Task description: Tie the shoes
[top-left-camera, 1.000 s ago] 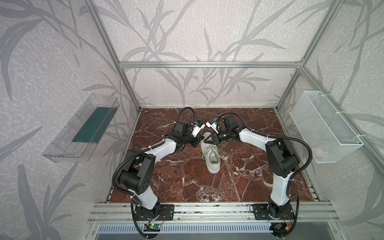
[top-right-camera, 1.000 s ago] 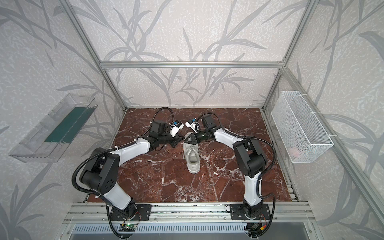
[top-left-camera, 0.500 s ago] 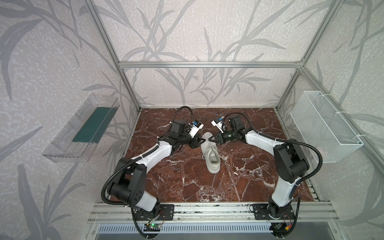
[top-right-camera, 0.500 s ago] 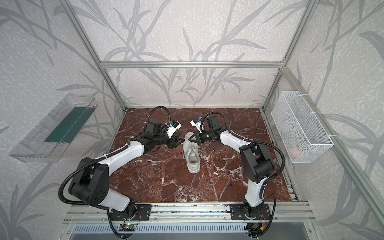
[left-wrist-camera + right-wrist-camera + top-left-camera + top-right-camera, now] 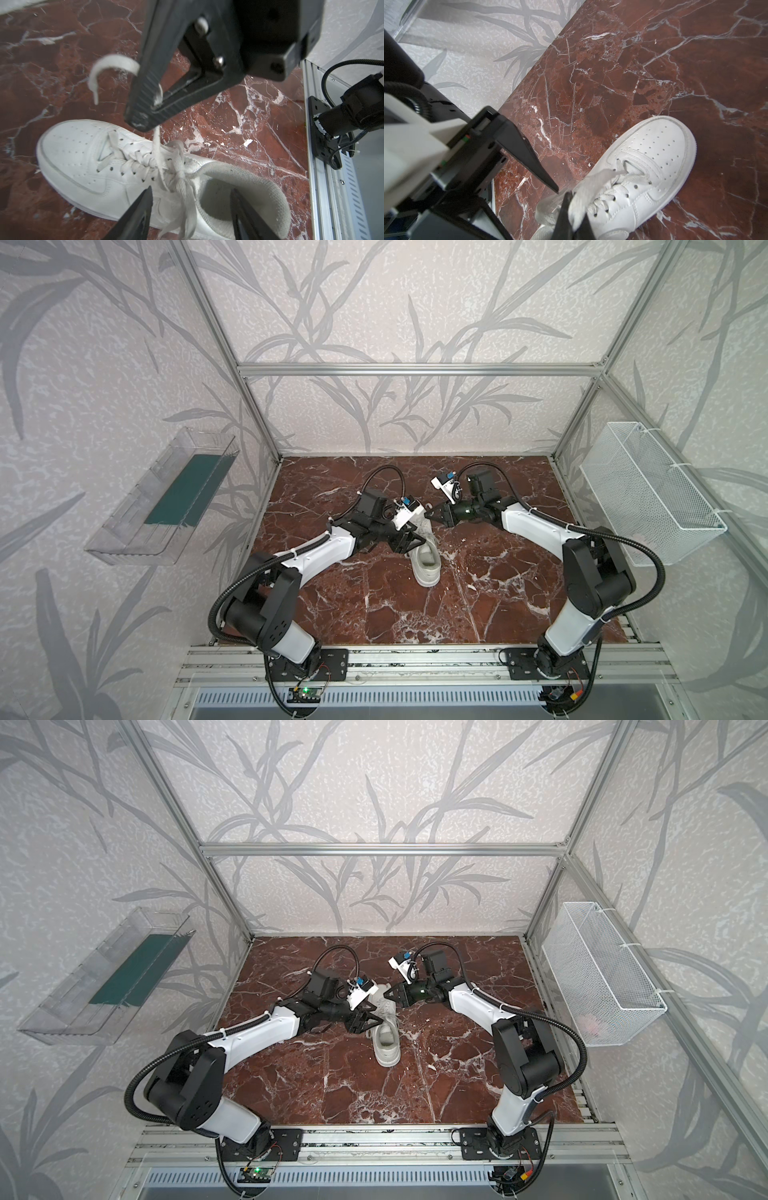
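**Top views:** single white low-top sneaker with thick white sole (image 5: 427, 568) (image 5: 387, 1050) lies about mid-table on the red-brown marble tabletop (image 5: 374, 614), sole down, toe to 12 o'clock, heel to 6. Left gripper (image 5: 409, 540) (image 5: 368, 1021) reaches in from the sneaker's 9 o'clock. Its black fingers are spread over the tongue and collar, with nothing clamped. Right gripper (image 5: 431, 515) (image 5: 389, 995) sits at the sneaker's 12 to 1 o'clock, above the toe end, tips together. Clear plastic wall bin (image 5: 162, 506) at the table's 9 o'clock and white wire basket (image 5: 648, 489) at 3 o'clock, both well apart from the sneaker.

**Left wrist view:** left gripper (image 5: 191, 190) is open and hangs over the sneaker (image 5: 83, 162), one finger on each side of where the laces cross at the top eyelets. Can't tell if the fingers touch. Right gripper (image 5: 143, 121) is higher, near the sneaker's front half, jaws clamped on an off-white flat lace (image 5: 156, 145). The lace runs straight from the tips down to the top eyelets, and its free end curls out past the fingers.

**Right wrist view:** right gripper (image 5: 574, 216) is pinched on the lace (image 5: 593, 180), over the eyelet rows. The perforated toe box of the sneaker (image 5: 654, 155) lies beyond it. One left-gripper finger (image 5: 529, 158) points in, tip just beside the lace.
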Robot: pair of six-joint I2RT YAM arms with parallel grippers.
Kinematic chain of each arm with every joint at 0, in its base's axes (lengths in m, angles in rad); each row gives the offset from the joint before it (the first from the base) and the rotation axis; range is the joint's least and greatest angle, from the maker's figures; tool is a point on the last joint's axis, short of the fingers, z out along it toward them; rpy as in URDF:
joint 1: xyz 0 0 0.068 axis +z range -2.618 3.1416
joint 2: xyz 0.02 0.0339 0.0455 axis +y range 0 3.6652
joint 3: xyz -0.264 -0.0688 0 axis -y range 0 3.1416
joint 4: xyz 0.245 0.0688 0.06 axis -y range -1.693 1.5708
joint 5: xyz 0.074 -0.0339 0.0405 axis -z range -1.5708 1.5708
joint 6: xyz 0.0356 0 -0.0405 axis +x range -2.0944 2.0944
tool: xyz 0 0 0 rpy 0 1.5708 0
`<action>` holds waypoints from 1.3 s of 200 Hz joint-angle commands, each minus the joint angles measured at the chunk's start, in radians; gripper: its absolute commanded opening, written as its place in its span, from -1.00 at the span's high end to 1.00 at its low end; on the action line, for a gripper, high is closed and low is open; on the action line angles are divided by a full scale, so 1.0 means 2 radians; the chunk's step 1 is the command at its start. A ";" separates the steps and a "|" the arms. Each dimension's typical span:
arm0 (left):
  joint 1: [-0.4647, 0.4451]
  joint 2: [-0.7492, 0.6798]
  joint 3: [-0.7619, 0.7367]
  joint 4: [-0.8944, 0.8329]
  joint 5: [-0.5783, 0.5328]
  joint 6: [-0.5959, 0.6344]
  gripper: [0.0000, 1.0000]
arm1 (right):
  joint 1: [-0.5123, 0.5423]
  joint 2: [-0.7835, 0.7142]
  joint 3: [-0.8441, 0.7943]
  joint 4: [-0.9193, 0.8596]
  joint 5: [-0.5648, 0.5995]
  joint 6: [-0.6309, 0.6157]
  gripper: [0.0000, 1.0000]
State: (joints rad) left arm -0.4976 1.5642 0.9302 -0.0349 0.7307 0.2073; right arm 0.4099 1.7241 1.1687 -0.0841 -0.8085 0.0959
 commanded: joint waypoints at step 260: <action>0.006 0.030 0.015 -0.079 -0.037 0.042 1.00 | -0.070 -0.012 -0.040 -0.077 0.022 -0.023 1.00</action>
State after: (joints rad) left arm -0.4934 1.6081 0.9325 -0.1272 0.6628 0.2611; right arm 0.2863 1.6413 1.0599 -0.2115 -0.7658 0.0330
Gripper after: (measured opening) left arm 0.047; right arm 0.046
